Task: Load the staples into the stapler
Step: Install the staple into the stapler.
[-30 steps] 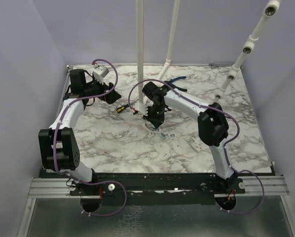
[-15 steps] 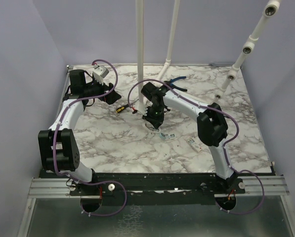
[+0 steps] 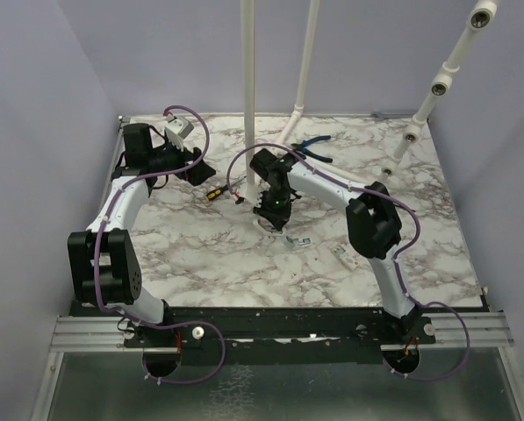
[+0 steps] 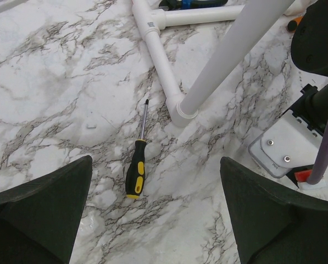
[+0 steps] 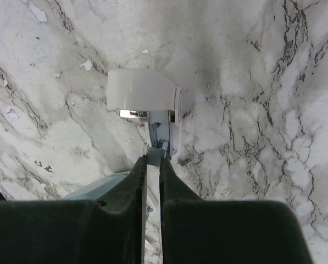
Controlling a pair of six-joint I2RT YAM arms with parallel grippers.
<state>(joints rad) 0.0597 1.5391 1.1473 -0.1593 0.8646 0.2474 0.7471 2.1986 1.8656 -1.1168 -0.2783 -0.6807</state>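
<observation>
left gripper (image 4: 155, 165): wide open, nothing in it. Both dark fingers (image 4: 48, 209) are spread far apart and hang above the marble table (image 4: 54, 82).

yellow-handled screwdriver (image 4: 136, 173): lies flat on the table just ahead of the left gripper's fingertips, in the gap between them but a bit closer to the left finger. The shaft points away from the gripper.

white pipe frame (image 4: 155, 47): further out past the screwdriver's tip, with one upright pipe rising ahead of the right finger.

right gripper (image 5: 154, 162): pretty much clamped together. Its fingers (image 5: 128, 192) pinch a short silvery strip (image 5: 160, 124) of staples, with only a sliver of gap between them.

stapler (image 5: 139, 89): sits on the table right at the right gripper's fingertips. The pale blocky body is just beyond the tips and a touch to the left, and the metal inner part runs back toward the pinch.

small bent silver bit (image 5: 184, 161): on the table just right of the right fingertip. Too tiny to tell what it is.

blue-handled pliers (image 3: 314, 149): on the far side of the table, beyond the right gripper and well apart from it.
</observation>
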